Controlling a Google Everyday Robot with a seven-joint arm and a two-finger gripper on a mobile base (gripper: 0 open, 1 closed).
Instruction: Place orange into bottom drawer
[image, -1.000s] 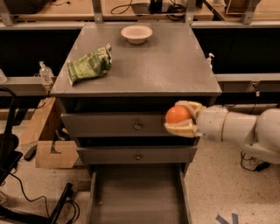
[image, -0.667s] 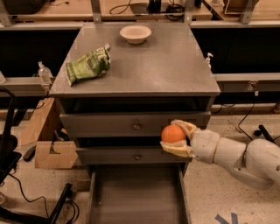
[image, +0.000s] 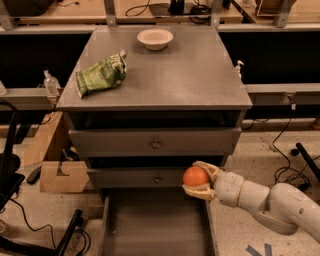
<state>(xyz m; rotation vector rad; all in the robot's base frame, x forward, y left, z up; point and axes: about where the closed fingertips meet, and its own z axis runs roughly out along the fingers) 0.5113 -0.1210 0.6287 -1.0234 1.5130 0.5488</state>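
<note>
The orange (image: 195, 177) is a small round fruit held between the cream fingers of my gripper (image: 198, 179), which is shut on it. The arm reaches in from the lower right. The gripper hangs in front of the middle drawer's right end, just above the far right corner of the open bottom drawer (image: 155, 230). That drawer is pulled out toward the camera, a long grey tray with low side walls and a bare floor.
Two upper grey drawers with round knobs (image: 156, 144) are closed. On the cabinet top lie a green snack bag (image: 101, 75) and a cream bowl (image: 155, 38). A cardboard box (image: 62, 176) and cables sit on the floor at left.
My gripper has carried the orange down and left, from beside the top drawer to in front of the middle drawer, just above the open bottom drawer.
</note>
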